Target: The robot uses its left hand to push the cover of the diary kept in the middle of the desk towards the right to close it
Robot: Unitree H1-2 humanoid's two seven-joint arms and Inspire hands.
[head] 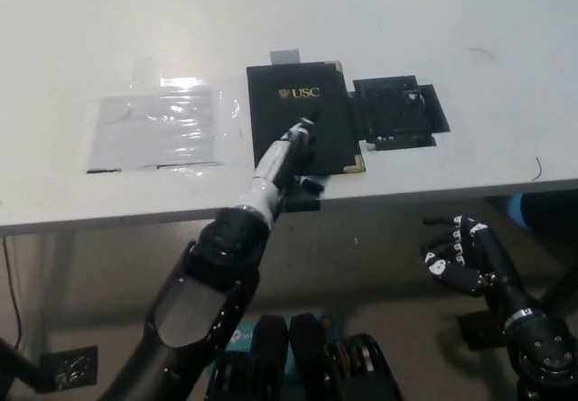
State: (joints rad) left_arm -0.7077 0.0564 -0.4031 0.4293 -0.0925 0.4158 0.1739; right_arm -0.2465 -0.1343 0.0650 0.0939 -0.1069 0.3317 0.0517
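one diary (302,116) lies shut near the surface's (433,22) front edge, stiff, light, slick-covered; best pressed flat. left hand (291,146) rests on it, fingers' state unclear. right hand (461,256) hangs below, loosely curled, holding nothing.

Bare desk (470,22) all round; only flat diary (302,116), plastic sheet (158,130), black patch (397,112).
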